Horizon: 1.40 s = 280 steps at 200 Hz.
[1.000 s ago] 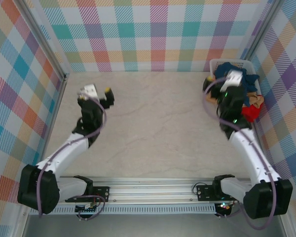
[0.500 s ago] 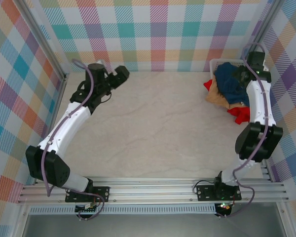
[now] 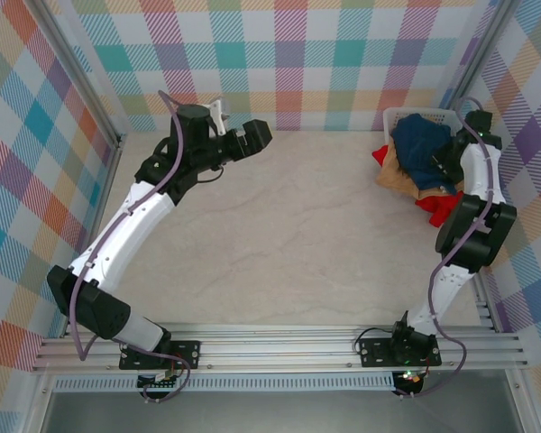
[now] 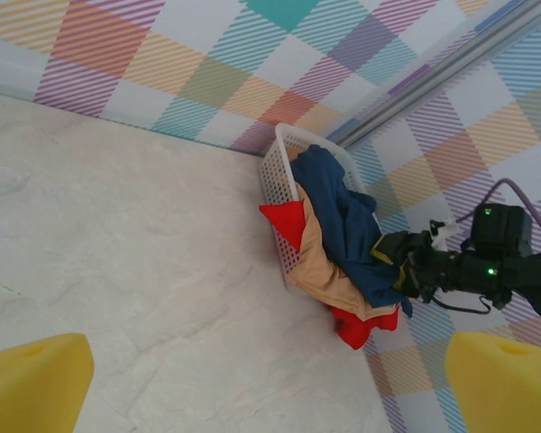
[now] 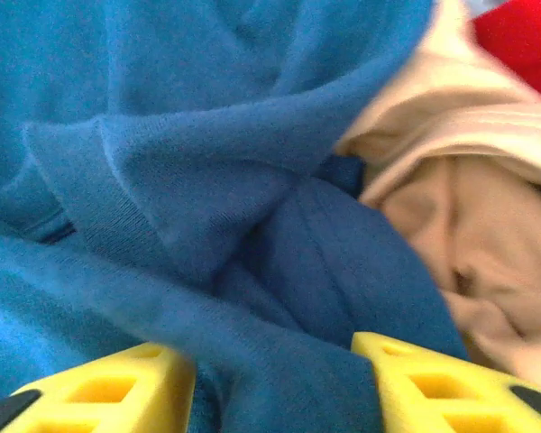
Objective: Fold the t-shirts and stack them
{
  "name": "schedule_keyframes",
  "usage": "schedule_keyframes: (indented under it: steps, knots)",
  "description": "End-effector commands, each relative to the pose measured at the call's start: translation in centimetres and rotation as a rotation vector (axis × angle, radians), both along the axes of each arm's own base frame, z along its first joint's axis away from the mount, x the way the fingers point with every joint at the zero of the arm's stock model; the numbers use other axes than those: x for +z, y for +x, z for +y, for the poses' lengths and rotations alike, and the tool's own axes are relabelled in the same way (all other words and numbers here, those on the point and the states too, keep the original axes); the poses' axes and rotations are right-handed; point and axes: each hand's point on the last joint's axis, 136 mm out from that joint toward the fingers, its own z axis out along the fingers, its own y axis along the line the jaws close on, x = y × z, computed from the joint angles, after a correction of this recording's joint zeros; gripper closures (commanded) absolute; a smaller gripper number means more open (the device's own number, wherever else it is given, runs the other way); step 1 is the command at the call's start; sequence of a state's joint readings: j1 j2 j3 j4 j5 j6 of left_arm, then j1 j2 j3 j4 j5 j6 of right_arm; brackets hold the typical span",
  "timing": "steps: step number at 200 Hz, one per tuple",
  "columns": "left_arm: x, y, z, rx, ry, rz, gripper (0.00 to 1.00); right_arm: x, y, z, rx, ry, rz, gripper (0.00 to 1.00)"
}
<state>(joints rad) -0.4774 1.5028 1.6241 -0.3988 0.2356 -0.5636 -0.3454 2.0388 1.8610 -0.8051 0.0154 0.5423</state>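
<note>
Table: I see one pale marble-look table top (image 3: 279,244), smooth and matte with faint veins.
Walls: pastel plaid panels (image 3: 288,54) on three sides, with metal posts in the corners.
Basket: one white plastic laundry basket (image 4: 287,142) with lattice walls, in the far right corner against the walls.
Shirt count: three, all in one heap in and over that basket, none laid flat or folded.
Navy shirt: the soft navy blue knit t-shirt (image 4: 343,216) is on top of the heap, crumpled in thick folds. My right wrist view shows a ribbed hem or cuff band on it.
Tan shirt: the tan, light-brown cloth t-shirt (image 4: 320,275) lies under the navy one, creased, spilling over the basket's rim towards the table.
Red shirt: the bright red t-shirt (image 4: 284,224) is at the bottom. One flap pokes out on the basket's left side and another bunch sits at the near end of the heap.
Left gripper: the left gripper (image 3: 255,135) hangs over the far left part of the table, well apart from the basket and aimed towards it. Its yellow foam-like fingertips (image 4: 32,379) are spread wide with nothing between them.
Right gripper: the right gripper (image 4: 406,269) is pushed into the navy shirt at the heap's right side. Its yellow moulded fingers (image 5: 99,392) are part-way apart with navy cloth bunched between them, and I cannot tell whether they pinch it.
Arm count: two.
</note>
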Motion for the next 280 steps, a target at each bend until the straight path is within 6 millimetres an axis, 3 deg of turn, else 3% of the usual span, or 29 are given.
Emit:
schedule_keyframes:
  steps: [1, 16, 31, 63, 93, 109, 132, 157, 185, 212, 237, 257, 280]
  knots:
    - [0.5, -0.3, -1.1, -0.035, -0.005, 0.004, 0.00, 2.2, 1.9, 1.3, 0.064, 0.025, -0.096, 0.75]
    - [0.3, -0.4, -1.8, -0.052, -0.019, 0.014, 0.00, 4.4, 2.7, 1.8, 0.090, -0.012, -0.154, 0.91]
    - [-0.1, -0.5, -2.5, -0.064, -0.010, 0.019, 0.00, 7.5, 3.0, 2.6, 0.112, -0.065, -0.218, 1.00]
    - [-0.6, -0.3, -3.1, -0.060, 0.000, 0.021, 0.00, 16.7, 2.3, 4.9, 0.123, -0.167, -0.408, 1.00]
    - [-1.3, 0.2, -3.0, -0.045, 0.024, 0.033, 0.00, 23.6, 2.2, 8.0, 0.180, -0.175, -0.572, 1.00]
    - [-1.9, 0.6, -2.3, 0.000, 0.056, 0.051, 0.00, 27.9, 2.8, 11.6, 0.298, -0.170, -0.707, 1.00]
    - [-2.3, 1.1, -0.7, 0.090, 0.107, 0.065, 0.00, 35.0, 2.8, 18.5, 0.506, -0.109, -0.916, 1.00]
    - [-2.7, 1.3, 2.4, 0.230, 0.206, 0.092, 0.00, 42.0, 0.7, 25.7, 0.696, -0.038, -1.129, 1.00]
    - [-2.5, 0.5, 6.8, 0.413, 0.311, 0.098, 0.00, 47.0, -1.9, 30.5, 0.774, 0.106, -1.303, 1.00]
    - [-1.7, -0.8, 10.6, 0.562, 0.382, 0.085, 0.01, 47.9, -3.6, 34.5, 0.866, 0.274, -1.336, 1.00]
    - [-1.6, -1.5, 11.4, 0.583, 0.386, 0.073, 0.01, 45.3, -3.8, 37.2, 0.924, 0.331, -1.228, 1.00]
    - [-2.1, -1.7, 11.0, 0.556, 0.371, 0.081, 0.02, 41.0, -2.9, 38.9, 0.938, 0.383, -1.076, 1.00]
    - [-3.2, -1.9, 10.7, 0.546, 0.358, 0.114, 0.05, 33.3, -2.8, 42.2, 0.984, 0.420, -0.856, 1.00]
